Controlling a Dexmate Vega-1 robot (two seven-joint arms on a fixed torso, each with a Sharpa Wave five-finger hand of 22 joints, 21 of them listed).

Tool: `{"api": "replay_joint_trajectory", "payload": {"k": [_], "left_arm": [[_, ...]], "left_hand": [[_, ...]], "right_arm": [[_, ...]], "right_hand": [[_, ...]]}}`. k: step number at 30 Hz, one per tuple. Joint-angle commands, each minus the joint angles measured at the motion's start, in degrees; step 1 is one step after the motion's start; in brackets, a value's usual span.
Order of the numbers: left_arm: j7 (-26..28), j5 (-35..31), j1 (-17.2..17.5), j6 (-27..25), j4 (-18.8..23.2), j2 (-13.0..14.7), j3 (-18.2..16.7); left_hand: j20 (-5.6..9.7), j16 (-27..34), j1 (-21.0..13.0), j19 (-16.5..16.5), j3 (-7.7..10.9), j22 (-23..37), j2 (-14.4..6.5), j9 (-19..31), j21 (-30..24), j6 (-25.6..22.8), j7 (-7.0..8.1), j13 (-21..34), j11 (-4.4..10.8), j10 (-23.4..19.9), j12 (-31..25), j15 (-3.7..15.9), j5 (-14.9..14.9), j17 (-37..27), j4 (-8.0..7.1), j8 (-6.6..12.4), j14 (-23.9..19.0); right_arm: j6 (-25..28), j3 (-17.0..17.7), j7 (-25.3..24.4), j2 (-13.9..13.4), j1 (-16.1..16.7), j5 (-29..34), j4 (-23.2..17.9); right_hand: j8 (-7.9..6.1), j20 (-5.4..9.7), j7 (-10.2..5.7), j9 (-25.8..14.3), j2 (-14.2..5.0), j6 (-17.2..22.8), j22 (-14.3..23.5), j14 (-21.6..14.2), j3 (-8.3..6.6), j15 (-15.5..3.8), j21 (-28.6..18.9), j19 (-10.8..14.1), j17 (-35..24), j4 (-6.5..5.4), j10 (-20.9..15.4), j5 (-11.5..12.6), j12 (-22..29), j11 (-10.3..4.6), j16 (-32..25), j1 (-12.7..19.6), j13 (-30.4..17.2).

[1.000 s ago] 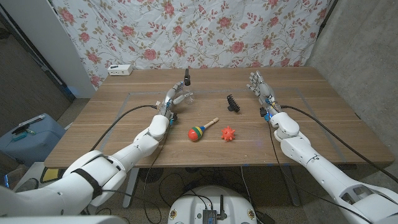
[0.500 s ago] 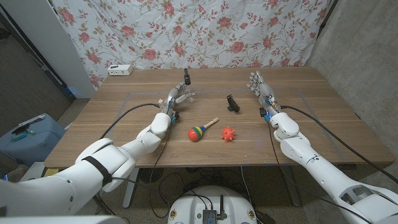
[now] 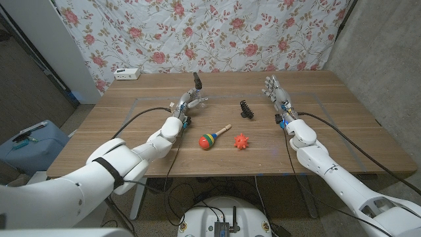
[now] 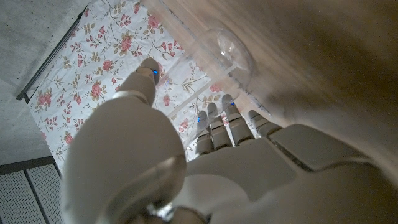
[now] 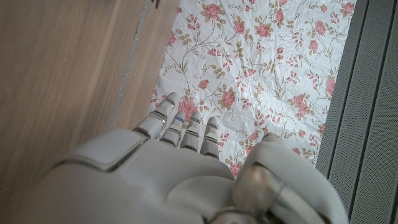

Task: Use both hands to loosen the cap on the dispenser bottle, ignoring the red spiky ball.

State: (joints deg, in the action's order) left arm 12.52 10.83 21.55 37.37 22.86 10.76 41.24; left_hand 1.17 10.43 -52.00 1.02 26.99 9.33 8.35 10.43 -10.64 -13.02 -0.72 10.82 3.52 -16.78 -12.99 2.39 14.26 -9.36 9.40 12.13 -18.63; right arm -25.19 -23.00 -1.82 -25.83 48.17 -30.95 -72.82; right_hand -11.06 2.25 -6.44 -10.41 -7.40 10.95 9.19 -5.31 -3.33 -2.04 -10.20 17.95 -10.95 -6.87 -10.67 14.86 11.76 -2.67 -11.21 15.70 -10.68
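Left hand (image 3: 185,105) reaches out over the bench (image 3: 131,131), fingers around the clear bottle (image 3: 197,99) at its tips. The black cap (image 3: 197,79) stands just beyond those fingertips, upright on top of the bottle. From the left wrist the bottle's clear rounded body (image 4: 227,50) sits right against the fingers (image 4: 214,127), thumb curled up beside it; it looks like a grasp, though how firm a grip I cannot tell.

Right hand (image 3: 276,92) stands well apart from the bottle, across the bench, fingers straight and slightly spread, holding nothing. The right wrist view shows the same: fingers (image 5: 186,127) stretched out over bare wood, floral cloth (image 5: 261,56) behind.

Between the two hands, a black comb-like piece (image 3: 246,109) lies nearer the right hand. Closer to the robot than either hand, the red spiky ball (image 3: 241,141) sits on the bench, and just beside it, toward the left hand, a striped wooden rattle (image 3: 212,137) with its handle pointing toward the black piece. Far beyond the left hand, a white power strip (image 3: 127,74) rests by the bench's back edge.
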Motion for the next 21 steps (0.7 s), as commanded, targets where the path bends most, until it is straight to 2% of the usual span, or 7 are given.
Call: {"api": "replay_joint_trajectory", "payload": {"k": [1, 4, 7, 9, 13, 15, 21], "left_arm": [[-2.50, 2.32, -1.64, -2.32, -1.61, -1.07, 0.94], [-2.50, 2.64, -1.75, -2.64, -1.69, -1.21, 1.11], [-2.42, 2.97, -1.79, -2.83, -1.77, -1.38, 1.22], [-2.29, 3.07, -1.84, -2.96, -1.82, -1.47, 1.36], [-1.46, 3.10, -1.90, -3.16, -1.90, -1.69, 1.70], [-0.92, 3.14, -1.90, -3.21, -1.94, -1.82, 1.84], [0.94, 3.07, -1.84, -3.10, -1.99, -2.02, 2.28]], "left_hand": [[1.11, 0.77, -1.41, -0.51, -0.26, 0.20, -0.06, 0.26, -0.20, -1.18, 0.20, 0.40, 0.46, -1.62, -0.64, 2.78, -0.34, -0.23, 0.17, 0.47, -1.57], [1.51, 1.05, -2.43, -1.06, -0.43, 0.20, -0.18, 0.41, -0.22, -2.96, 0.13, 0.80, 1.23, -3.06, -1.19, 3.13, -0.74, -0.31, 0.19, 0.87, -3.14], [1.95, 1.28, -3.76, -1.96, -0.37, 0.19, -0.78, 0.61, -0.32, -5.17, 0.76, 1.34, 1.66, -4.57, -1.91, 3.60, -1.21, -0.41, 0.16, 1.38, -4.73], [2.79, 1.47, -4.50, -2.88, -0.38, 0.19, -1.17, 0.74, -0.48, -6.43, 0.78, 1.76, 1.75, -5.47, -2.43, 3.85, -1.57, -0.49, 0.08, 1.68, -5.92], [3.77, 1.92, -5.86, -5.07, -0.73, 0.16, -2.00, 1.10, -0.70, -9.67, 1.39, 2.92, 2.87, -7.98, -4.12, 4.49, -2.50, -0.76, -0.17, 2.63, -8.92], [4.80, 2.27, -6.78, -6.37, -1.20, 0.15, -2.95, 1.39, -0.63, -12.53, 2.27, 3.97, 3.64, -10.25, -5.67, 5.35, -3.18, -1.10, -0.38, 3.74, -10.86], [5.89, 4.26, -8.31, -10.40, -2.61, 0.12, -4.98, 2.03, -0.94, -19.43, 3.50, 6.39, 4.68, -15.18, -9.19, 6.79, -4.04, -2.33, -0.62, 7.22, -16.41]], "right_arm": [[-0.21, 0.21, -0.57, -0.04, 0.62, 0.05, -0.35], [-0.26, 0.27, -0.73, -0.04, 0.76, 0.05, -0.43], [-0.26, 0.30, -0.87, -0.05, 0.88, 0.09, -0.54], [-0.33, 0.31, -0.92, -0.02, 0.93, 0.10, -0.52], [-0.37, 0.33, -1.01, 0.03, 1.01, 0.10, -0.51], [-0.40, 0.34, -1.04, 0.05, 1.04, 0.10, -0.49], [-0.48, 0.32, -1.01, 0.17, 1.02, 0.05, -0.26]], "right_hand": [[-0.02, 1.07, -0.03, -0.04, -0.01, 0.47, 0.30, -0.51, 0.18, -0.81, -0.28, -0.26, -0.12, 0.24, -0.23, 0.06, -0.30, -0.04, -0.26, -0.14, -0.16], [-0.02, 1.02, -0.08, -0.04, -0.01, 0.49, 0.31, -0.56, 0.17, -0.82, -0.29, -0.25, -0.12, 0.25, -0.24, 0.05, -0.31, -0.04, -0.28, -0.16, -0.16], [-0.01, 1.01, -0.08, -0.04, -0.01, 0.48, 0.31, -0.56, 0.16, -0.81, -0.30, -0.25, -0.12, 0.25, -0.20, 0.05, -0.34, -0.03, -0.27, -0.17, -0.17], [-0.01, 0.99, -0.12, -0.04, -0.01, 0.51, 0.31, -0.57, 0.16, -0.81, -0.30, -0.27, -0.12, 0.26, -0.20, 0.05, -0.36, -0.05, -0.28, -0.18, -0.17], [0.00, 0.91, -0.08, -0.04, -0.01, 0.51, 0.31, -0.58, 0.14, -0.84, -0.30, -0.29, -0.11, 0.27, -0.24, 0.04, -0.36, -0.07, -0.27, -0.19, -0.17], [0.00, 0.90, -0.08, -0.04, -0.02, 0.52, 0.31, -0.60, 0.14, -0.84, -0.31, -0.30, -0.11, 0.28, -0.29, 0.04, -0.35, -0.04, -0.27, -0.20, -0.17], [0.03, 0.83, -0.10, -0.05, -0.03, 0.48, 0.32, -0.65, 0.11, -0.82, -0.32, -0.30, -0.11, 0.29, -0.31, 0.03, -0.37, -0.03, -0.28, -0.22, -0.17]]}}
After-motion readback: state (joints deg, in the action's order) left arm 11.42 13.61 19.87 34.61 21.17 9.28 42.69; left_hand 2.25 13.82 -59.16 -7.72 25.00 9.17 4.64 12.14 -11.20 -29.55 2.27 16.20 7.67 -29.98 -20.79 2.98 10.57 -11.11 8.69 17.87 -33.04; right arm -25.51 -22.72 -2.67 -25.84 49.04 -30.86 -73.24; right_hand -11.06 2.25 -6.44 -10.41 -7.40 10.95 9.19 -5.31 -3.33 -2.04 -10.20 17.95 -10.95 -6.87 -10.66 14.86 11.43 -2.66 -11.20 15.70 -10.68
